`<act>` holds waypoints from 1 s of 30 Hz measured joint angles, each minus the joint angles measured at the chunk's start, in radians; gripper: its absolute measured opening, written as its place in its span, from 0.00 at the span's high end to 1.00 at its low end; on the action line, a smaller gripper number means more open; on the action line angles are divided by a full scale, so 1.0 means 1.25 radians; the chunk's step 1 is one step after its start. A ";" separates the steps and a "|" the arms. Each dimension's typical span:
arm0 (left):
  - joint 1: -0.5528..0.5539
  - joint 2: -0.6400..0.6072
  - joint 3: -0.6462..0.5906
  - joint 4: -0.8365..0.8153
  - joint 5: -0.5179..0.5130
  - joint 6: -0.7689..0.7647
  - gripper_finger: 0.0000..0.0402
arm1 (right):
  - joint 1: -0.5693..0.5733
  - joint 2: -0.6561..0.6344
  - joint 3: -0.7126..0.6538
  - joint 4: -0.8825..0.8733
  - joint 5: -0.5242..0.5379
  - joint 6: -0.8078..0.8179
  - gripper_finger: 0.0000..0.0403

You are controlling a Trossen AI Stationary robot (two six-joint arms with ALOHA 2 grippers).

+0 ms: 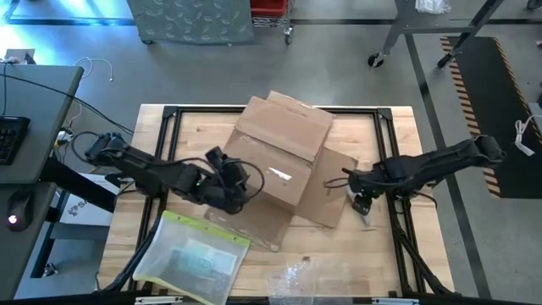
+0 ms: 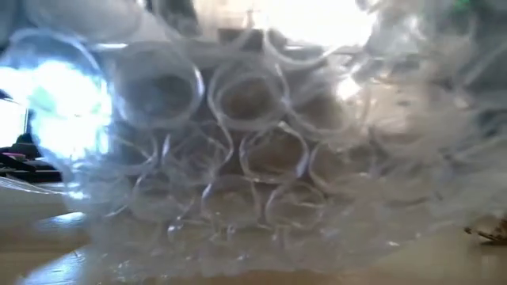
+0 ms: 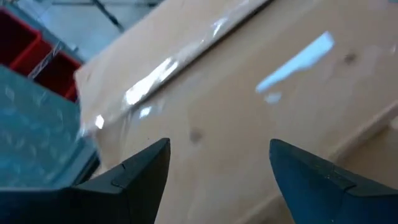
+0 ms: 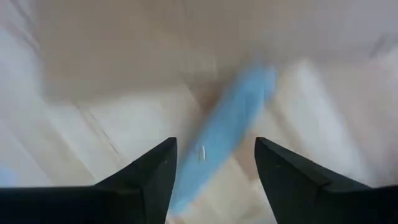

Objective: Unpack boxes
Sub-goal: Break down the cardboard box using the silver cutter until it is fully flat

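No text, label or number is legible on anything here.

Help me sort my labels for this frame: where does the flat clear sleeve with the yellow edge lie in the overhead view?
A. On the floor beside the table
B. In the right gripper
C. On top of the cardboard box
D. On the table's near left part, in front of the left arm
D: the high view shows the sleeve lying flat on the table, apart from the cardboard box and nearer the left gripper.
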 joint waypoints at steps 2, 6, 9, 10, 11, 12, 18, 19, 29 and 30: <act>-0.004 -0.015 -0.039 0.003 0.003 -0.035 0.36 | 0.017 -0.002 0.068 -0.003 0.080 -0.019 0.50; 0.033 -0.045 -0.126 0.128 0.059 -0.013 0.37 | 0.050 -0.002 0.200 0.135 0.301 -0.206 0.50; 0.079 -0.055 -0.188 0.316 0.121 0.076 0.39 | 0.036 0.016 0.257 0.330 0.371 -0.416 0.50; 0.096 -0.055 -0.210 0.395 0.147 0.105 0.40 | 0.024 0.031 0.272 0.388 0.363 -0.477 0.50; 0.110 -0.055 -0.230 0.470 0.172 0.132 0.40 | 0.011 0.049 0.285 0.435 0.348 -0.530 0.50; 0.124 -0.055 -0.247 0.535 0.199 0.155 0.40 | -0.001 0.072 0.298 0.472 0.338 -0.566 0.50; 0.205 -0.051 -0.325 0.651 0.326 0.138 0.41 | -0.082 0.279 0.363 0.515 0.350 -0.690 0.49; 0.212 -0.053 -0.338 0.658 0.334 0.126 0.41 | -0.095 0.316 0.377 0.512 0.365 -0.698 0.49; 0.220 -0.054 -0.397 0.683 0.380 0.063 0.41 | -0.201 0.527 0.503 0.463 0.642 -0.818 0.50; 0.214 -0.054 -0.397 0.681 0.375 0.058 0.41 | -0.204 0.529 0.514 0.455 0.657 -0.830 0.51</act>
